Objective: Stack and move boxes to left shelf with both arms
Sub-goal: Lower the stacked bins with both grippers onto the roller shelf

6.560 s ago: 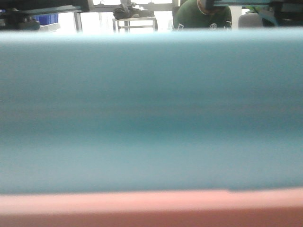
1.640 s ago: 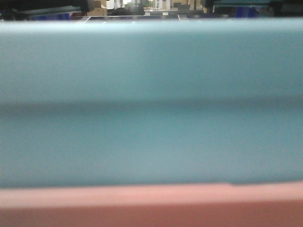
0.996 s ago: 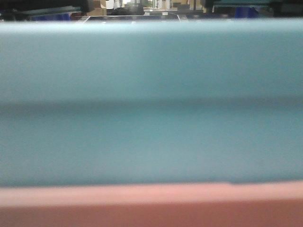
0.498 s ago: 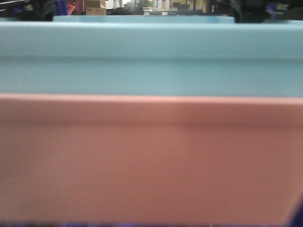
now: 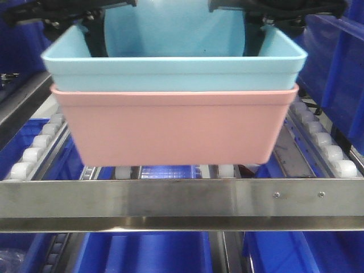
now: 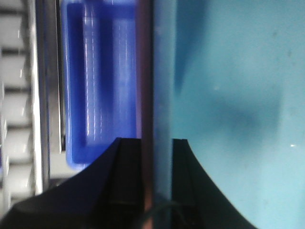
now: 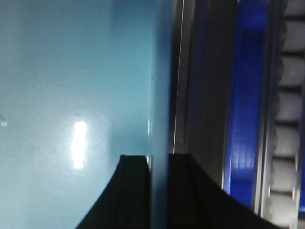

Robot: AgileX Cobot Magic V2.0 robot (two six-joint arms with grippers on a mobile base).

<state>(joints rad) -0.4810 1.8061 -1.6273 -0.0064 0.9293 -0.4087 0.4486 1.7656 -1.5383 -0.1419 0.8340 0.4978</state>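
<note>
The light blue box (image 5: 170,74) sits nested inside the salmon pink box (image 5: 170,128). The stack is level over the shelf, just behind its steel front bar (image 5: 170,199); I cannot tell whether its base touches the rollers. My left gripper (image 6: 156,148) is shut on the stack's left wall, with the pink rim (image 6: 145,95) and the blue box (image 6: 238,95) wall between its jaws. My right gripper (image 7: 158,162) is shut on the right wall of the blue box (image 7: 71,71). In the front view both arms are only dark shapes behind the boxes.
White roller rails (image 5: 34,149) (image 5: 330,151) run along both sides of the shelf. Glossy dark blue bins stand on the level below (image 5: 148,250) and at the right (image 5: 341,68). A dark blue bin (image 6: 95,95) shows under the left wall.
Earlier the stacked boxes filled the front view, close and blurred. Now they are farther from the camera, over the shelf's rollers, and the whole stack is visible.
</note>
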